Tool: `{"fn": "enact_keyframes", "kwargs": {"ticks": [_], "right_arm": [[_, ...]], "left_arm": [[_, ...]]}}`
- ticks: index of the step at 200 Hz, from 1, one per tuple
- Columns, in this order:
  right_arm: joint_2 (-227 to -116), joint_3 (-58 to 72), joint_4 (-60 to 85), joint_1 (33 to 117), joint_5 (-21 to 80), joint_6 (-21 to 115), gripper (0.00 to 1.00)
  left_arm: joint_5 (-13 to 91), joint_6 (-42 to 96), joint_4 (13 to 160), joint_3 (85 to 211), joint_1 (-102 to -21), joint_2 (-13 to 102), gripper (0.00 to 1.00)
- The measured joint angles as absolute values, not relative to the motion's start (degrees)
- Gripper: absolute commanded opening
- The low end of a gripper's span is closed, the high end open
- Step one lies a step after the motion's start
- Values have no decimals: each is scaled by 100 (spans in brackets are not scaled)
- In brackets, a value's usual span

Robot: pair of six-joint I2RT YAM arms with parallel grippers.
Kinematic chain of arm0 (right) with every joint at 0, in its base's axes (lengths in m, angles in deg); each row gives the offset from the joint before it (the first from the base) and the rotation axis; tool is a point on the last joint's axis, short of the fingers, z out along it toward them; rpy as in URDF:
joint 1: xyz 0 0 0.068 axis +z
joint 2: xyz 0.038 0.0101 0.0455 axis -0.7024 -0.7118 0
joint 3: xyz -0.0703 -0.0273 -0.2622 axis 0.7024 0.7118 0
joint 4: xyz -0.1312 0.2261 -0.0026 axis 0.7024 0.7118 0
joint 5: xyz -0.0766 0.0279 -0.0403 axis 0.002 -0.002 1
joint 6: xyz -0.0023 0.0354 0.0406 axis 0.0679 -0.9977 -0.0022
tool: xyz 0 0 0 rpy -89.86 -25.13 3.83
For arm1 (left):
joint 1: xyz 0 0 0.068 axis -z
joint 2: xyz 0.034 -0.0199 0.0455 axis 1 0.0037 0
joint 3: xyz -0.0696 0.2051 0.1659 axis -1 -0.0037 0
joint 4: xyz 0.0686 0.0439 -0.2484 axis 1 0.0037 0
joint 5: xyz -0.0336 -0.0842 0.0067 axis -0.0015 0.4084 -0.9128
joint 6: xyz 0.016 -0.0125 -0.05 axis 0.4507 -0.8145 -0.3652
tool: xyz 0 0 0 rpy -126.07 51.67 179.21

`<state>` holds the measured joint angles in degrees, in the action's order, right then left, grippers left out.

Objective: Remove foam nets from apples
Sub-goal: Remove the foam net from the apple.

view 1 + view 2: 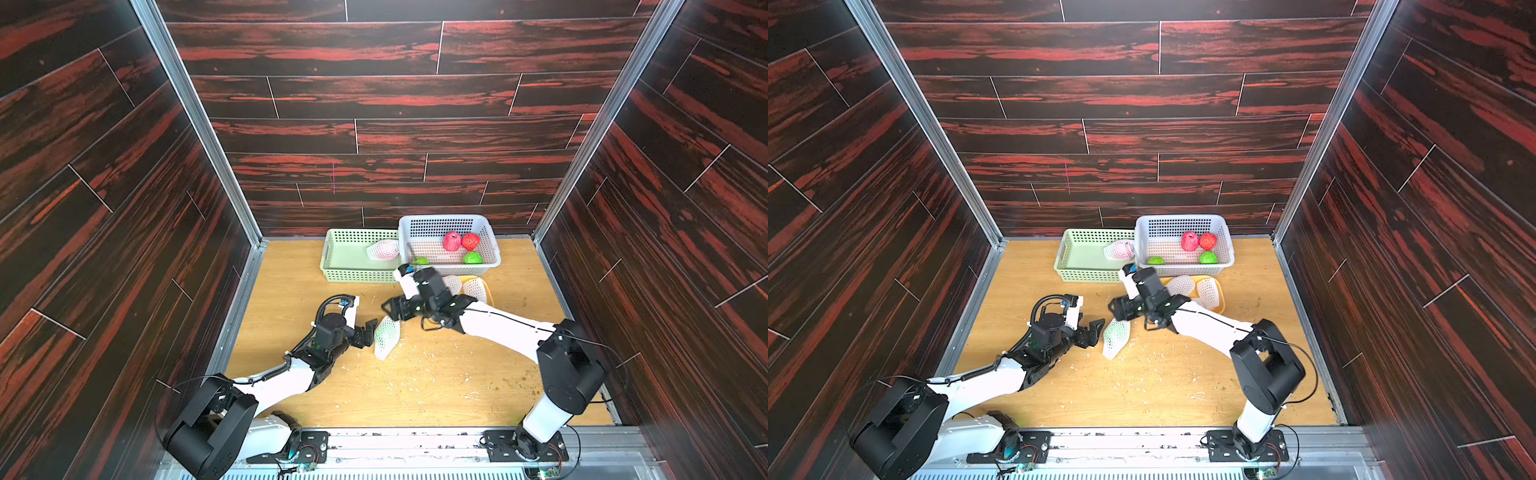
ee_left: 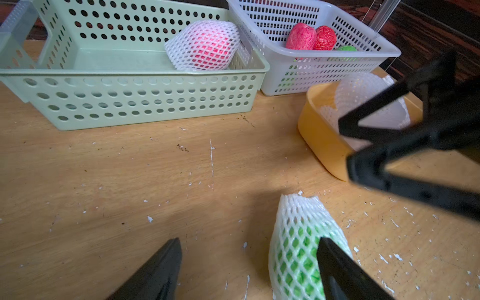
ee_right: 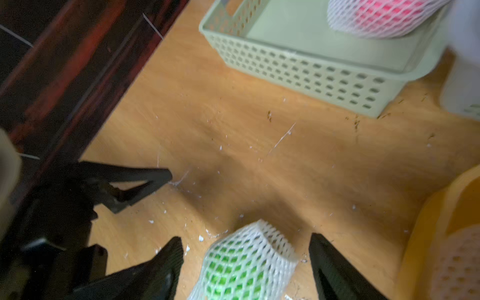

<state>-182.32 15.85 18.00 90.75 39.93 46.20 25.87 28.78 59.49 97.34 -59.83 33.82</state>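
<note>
Pale wood of the table (image 1: 436,386) lay bare and crumb-strewn along the near rail, the widest free room in the cell, with both arms stretched out over it.

Beyond that, mid-table, the netted green apple (image 1: 386,338) lay on its side. Its foam net (image 2: 298,205) was fully on, with a slack open end past the fruit. The left gripper (image 2: 249,241) stood spread just beside it. One finger crossed the mesh in the left wrist view, but I could not tell whether it touched. The right gripper (image 3: 246,239) was spread too, its jaws straddling the net's open end without pinching it. The two grippers were near each other, so little room lay between them.

Farther on, the yellow tray (image 2: 319,145) sat just beside the right wrist and held empty nets (image 1: 476,289). At the far wall the green basket (image 1: 345,276) held a netted red apple (image 1: 383,249). The white basket (image 1: 436,226) right beside it held four bare apples (image 1: 452,241), two red and two green.

By my reckoning four of the six were done and two were left, with the green one barely begun. Dark panelled walls closed the left, right and far sides, and the baskets filled the far edge.
</note>
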Motion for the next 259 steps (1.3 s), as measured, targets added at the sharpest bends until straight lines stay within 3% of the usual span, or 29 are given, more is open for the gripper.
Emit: {"fn": "enact_keyframes", "kwargs": {"ticks": [53, 99, 131, 185, 259], "right_arm": [[-18256, 1728, 2117, 9392, 4082, 4808, 80], [-17272, 4151, 349, 9947, 4233, 6329, 84], [-17240, 5034, -1212, 10251, 4797, 7673, 89], [-18464, 5045, -3529, 10782, 5781, 9363, 92], [-19299, 4860, -4499, 10849, 6137, 10497, 93]], "left_arm": [[1857, 2294, 5975, 9337, -6311, 3033, 86], [1959, 1844, 5984, 9345, -6952, 3050, 86], [2243, 1772, 6100, 9505, -7096, 3356, 86], [2670, 1706, 6126, 9798, -7137, 3911, 87], [2893, 1774, 6227, 9949, -7146, 4062, 87]]}}
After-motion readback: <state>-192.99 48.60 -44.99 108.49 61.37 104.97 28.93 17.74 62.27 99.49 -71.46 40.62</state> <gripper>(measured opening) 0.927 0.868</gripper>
